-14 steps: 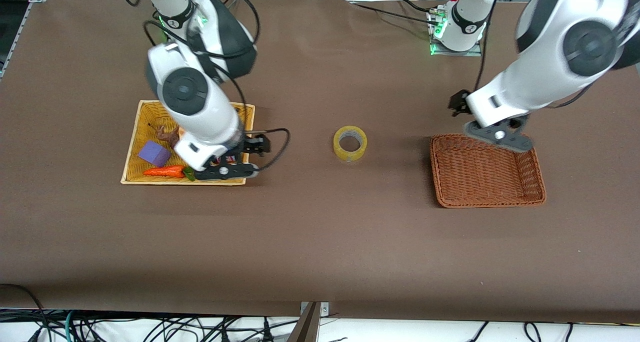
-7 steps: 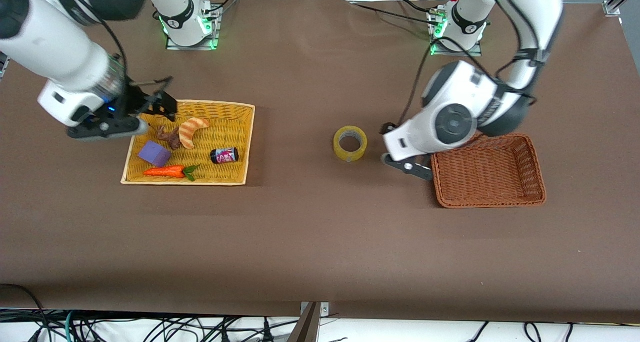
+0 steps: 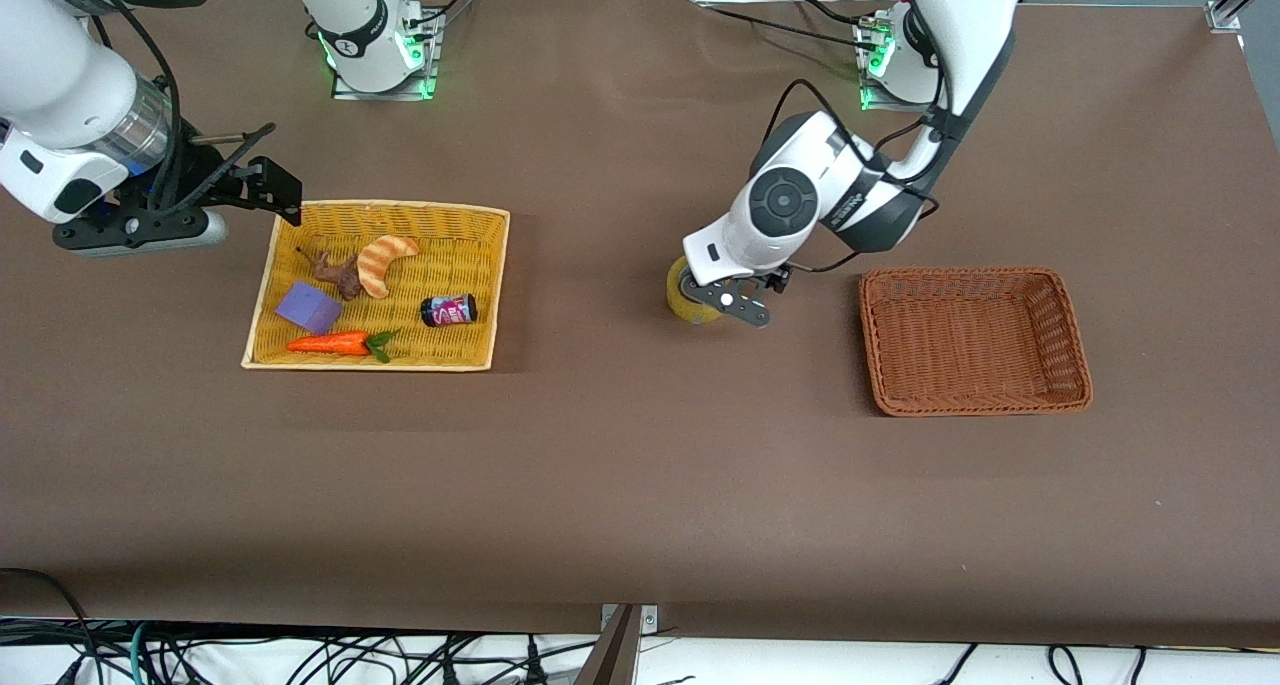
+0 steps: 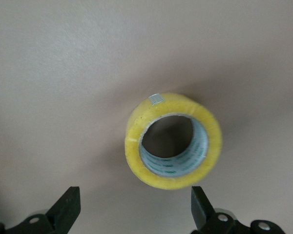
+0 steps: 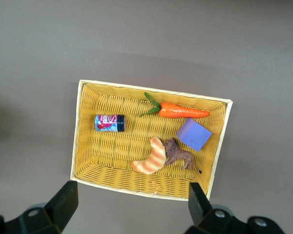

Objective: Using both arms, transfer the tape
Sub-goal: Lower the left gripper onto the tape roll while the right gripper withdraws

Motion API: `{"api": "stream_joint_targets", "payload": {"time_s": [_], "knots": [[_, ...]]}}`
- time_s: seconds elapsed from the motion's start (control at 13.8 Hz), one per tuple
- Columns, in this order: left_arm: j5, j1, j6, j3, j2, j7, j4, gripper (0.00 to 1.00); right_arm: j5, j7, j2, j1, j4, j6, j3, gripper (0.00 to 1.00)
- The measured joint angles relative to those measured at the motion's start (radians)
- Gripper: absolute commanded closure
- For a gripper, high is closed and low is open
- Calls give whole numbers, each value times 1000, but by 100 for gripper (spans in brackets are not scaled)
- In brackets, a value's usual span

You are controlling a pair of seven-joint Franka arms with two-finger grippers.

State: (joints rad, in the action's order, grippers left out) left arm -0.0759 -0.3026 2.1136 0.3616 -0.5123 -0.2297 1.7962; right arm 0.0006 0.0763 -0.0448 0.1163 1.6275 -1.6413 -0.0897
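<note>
The yellowish tape roll lies flat on the brown table mid-way between the two baskets, mostly covered by the left arm's hand. In the left wrist view the tape shows its grey-white core and wide hole. My left gripper is open and empty, low over the table beside the tape; it also shows in the front view. My right gripper is open and empty, held up by the yellow basket's edge at the right arm's end of the table; the front view shows it too.
The yellow basket holds a striped croissant, a brown toy animal, a purple block, a carrot and a small can. An empty brown wicker basket stands toward the left arm's end.
My left arm has swung from over the brown basket to the tape. My right arm has moved from high over the yellow basket and away toward its end of the table.
</note>
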Motion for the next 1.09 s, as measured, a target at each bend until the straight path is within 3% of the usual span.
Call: {"api": "stream_joint_targets", "payload": {"time_s": [0.36,0.51,0.58,0.65,0.8,1.09], "knots": [[-66,10,121,-6,-85,33,3,1,-3,0,-3,-15,0,0,-1,0],[-66,10,173,-7,-125,67,4,19,-12,-1,-3,-34,0,0,-3,0],[-66,11,186,-7,-140,79,4,38,-13,-2,-3,-49,1,0,-12,0],[-66,12,188,-7,-149,84,4,65,-14,-3,-4,-72,1,0,-30,0],[-66,14,189,-7,-151,91,4,97,-14,-4,-5,-113,2,0,-71,0],[-66,13,169,-5,-151,98,-1,100,-16,-4,-8,-123,2,0,-88,0]]}}
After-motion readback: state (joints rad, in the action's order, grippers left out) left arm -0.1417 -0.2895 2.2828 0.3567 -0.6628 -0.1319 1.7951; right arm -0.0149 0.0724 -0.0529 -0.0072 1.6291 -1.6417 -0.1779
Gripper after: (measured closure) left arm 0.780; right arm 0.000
